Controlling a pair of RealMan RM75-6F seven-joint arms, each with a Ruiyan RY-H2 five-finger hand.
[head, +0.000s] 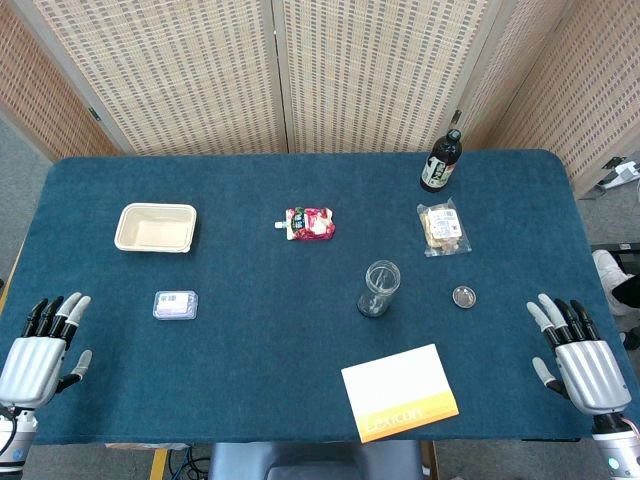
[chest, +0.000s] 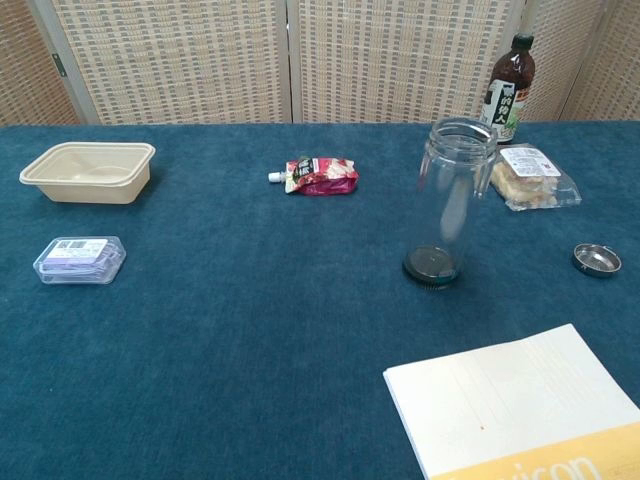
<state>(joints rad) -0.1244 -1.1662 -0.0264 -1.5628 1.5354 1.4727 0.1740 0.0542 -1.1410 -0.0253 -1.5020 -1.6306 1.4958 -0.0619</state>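
The small metal lid (head: 464, 296) lies just ahead and inward of the right hand (head: 577, 352), beside the clear jar (head: 379, 288), so a short, downward reach serves best, while both the right and the left hand (head: 45, 345) hover released, fingers spread, at the table's (head: 250, 380) near corners.

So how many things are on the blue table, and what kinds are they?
Bottles: 2, a dark bottle and a clear bottle
Lids: 1, a small metal lid
Boxes and trays: 2, a beige tray and a small clear box
Food packets: 2, a red pouch and a snack pack
Books: 1, a white and orange book
Total: 8
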